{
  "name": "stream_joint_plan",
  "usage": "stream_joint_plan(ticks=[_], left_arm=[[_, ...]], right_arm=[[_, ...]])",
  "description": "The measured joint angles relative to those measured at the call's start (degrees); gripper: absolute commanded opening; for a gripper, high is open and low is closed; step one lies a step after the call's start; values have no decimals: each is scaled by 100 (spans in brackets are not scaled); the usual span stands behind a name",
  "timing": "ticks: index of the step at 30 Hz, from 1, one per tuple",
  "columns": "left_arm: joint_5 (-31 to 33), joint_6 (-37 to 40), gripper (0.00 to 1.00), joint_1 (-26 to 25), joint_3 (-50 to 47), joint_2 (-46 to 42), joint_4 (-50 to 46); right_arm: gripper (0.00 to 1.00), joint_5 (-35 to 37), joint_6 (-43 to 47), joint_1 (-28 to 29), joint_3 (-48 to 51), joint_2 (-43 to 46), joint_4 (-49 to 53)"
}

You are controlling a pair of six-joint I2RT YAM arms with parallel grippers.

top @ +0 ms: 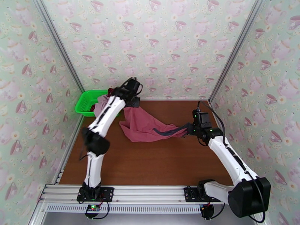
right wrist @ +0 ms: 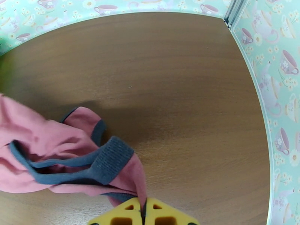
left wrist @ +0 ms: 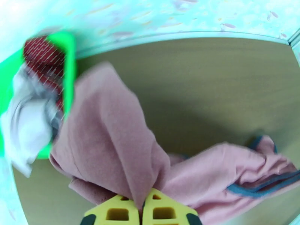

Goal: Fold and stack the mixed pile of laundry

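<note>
Teacup-papered walls framed a brown wooden counter point(top: 157, 165) where the left tool point(left wrist: 141, 212) and right tool point(right wrist: 143, 214) each clamped tight on an end of a dusty-red tank top with dark trim point(top: 144, 126), slung between them. Nothing appeared folded yet; a dark-red dotted cloth point(left wrist: 45, 60) and a pale garment point(left wrist: 26, 128) lay at the bright green plastic basket point(top: 83, 102).

Basket point(top: 87, 103) sits in the far-left corner of the bench point(top: 157, 162) with 2 pieces in it: dotted cloth point(left wrist: 45, 62) and, touching it, another garment point(left wrist: 26, 128) spilling over the rim. Tank top point(top: 144, 126) stretches across mid-bench, right of the basket. Left jaws pinch its far-left end just beside the basket, and right jaws pinch its right end.
</note>
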State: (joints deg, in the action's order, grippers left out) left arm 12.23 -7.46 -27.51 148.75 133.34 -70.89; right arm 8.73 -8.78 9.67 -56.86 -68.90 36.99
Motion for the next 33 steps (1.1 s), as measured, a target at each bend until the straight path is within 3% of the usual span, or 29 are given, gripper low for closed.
stream_joint_plan(ticks=[1, 2, 3, 4, 8, 12, 14, 16, 18, 23, 27, 29, 30, 33], left_arm=[[-92, 74, 78, -7, 459, 463, 26], [-201, 162, 92, -22, 756, 855, 94], [-291, 216, 99, -44, 839, 1093, 181], [-385, 273, 100, -76, 811, 1311, 286], [-433, 411, 100, -221, -192, 1419, 761], [-92, 426, 96, -424, -1862, 579, 1169], [160, 280, 85, -511, -2542, -83, 1198], [402, 55, 66, -496, -3230, -1003, 1128], [529, -192, 54, -332, -3768, -1836, 1117], [468, -793, 42, 632, -5425, -3333, 1392], [-66, -1187, 42, 1279, -6505, -3077, 1891], [-321, -1329, 60, 1346, -6802, -2796, 2096], [-433, -1412, 64, 1346, -6926, -2651, 2210], [-592, -1668, 66, 1344, -7106, -2516, 2494]], right_arm=[[0, 15, 0, 0, 0, -2, 0], [0, 39, 0, 0, 0, -11, 0], [0, 70, 0, 0, 2, -22, 0], [0, 109, 0, 0, 0, -46, 0], [0, 179, 0, 0, 0, -155, 20], [0, 208, -2, 0, 0, -195, 20], [0, 205, 0, 0, 0, -199, 20], [0, 201, -2, 0, 0, -199, 20], [0, 197, 0, 0, 0, -199, 17], [0, 136, -2, 0, 0, -199, 20], [0, 92, -2, 0, 2, -192, 22], [0, 87, -2, 0, 0, -166, 26], [0, 85, -2, 0, 0, -144, 39], [0, 61, -2, 0, 0, -96, 61]])
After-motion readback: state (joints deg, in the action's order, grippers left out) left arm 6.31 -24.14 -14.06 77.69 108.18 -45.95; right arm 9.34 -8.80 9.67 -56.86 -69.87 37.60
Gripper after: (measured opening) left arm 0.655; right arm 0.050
